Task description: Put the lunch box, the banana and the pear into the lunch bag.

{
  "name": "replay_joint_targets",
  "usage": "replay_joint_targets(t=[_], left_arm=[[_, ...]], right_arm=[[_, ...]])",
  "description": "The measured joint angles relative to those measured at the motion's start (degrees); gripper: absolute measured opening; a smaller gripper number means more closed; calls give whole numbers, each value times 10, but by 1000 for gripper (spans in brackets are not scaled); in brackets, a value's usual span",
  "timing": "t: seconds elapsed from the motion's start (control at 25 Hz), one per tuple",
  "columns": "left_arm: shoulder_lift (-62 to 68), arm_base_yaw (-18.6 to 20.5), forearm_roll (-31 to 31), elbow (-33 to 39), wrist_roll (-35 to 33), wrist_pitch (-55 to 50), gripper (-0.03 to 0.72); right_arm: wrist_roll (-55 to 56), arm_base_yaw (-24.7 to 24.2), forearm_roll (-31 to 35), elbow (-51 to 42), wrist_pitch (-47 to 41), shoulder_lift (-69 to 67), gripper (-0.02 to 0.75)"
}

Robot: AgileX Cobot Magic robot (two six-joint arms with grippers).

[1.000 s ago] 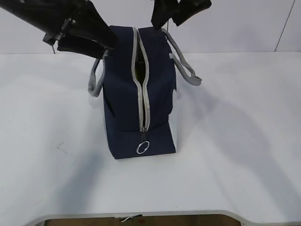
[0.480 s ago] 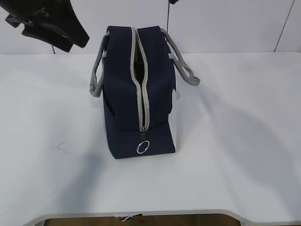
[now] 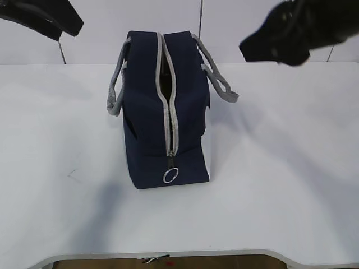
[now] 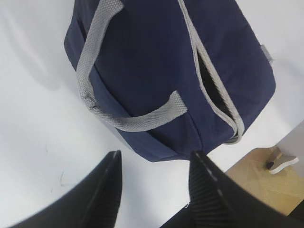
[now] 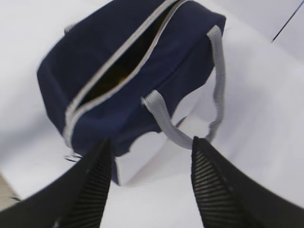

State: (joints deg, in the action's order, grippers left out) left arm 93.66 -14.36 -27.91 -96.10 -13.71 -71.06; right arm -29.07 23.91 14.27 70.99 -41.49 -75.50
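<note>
The right end effector hangs empty, fingers apart, to the right of the partly unzipped lunch bag.

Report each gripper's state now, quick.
Left gripper: open, holding nothing.
Right gripper: open, holding nothing, up to the right of the navy-blue fabric lunch bag.

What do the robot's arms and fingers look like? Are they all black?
Yes, mostly black. In each wrist view two broad black fingers taper like paddles, and the inner faces carry fine ridges, clearest on the right gripper and also on the left gripper. From the front, both arms look like dark, chunky, angular shapes, the right one blurred.
</note>
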Motion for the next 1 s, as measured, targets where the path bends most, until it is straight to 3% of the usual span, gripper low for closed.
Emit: replay_joint_targets(t=[0.2,0.36,0.52,0.72,0.84,1.0], left_arm=[[-1,0,-1,0,1,0,349],[-1,0,-3,0,6,0,346],[-1,0,-16,0,9,0,336],[-1,0,-28,0,9,0,335],[-1,0,-32,0,9,0,335],[-1,0,-35,0,9,0,335]], right_arm=[[-96,0,-54,-174,171,67,445],[-104,0,-62,-212,199,68,444],[-115,0,46,-213,203,66,444],[-276,45,217,-280,304,56,444],[-336,70,264,-325,337,51,443],[-372,76,305,-343,295,33,443]])
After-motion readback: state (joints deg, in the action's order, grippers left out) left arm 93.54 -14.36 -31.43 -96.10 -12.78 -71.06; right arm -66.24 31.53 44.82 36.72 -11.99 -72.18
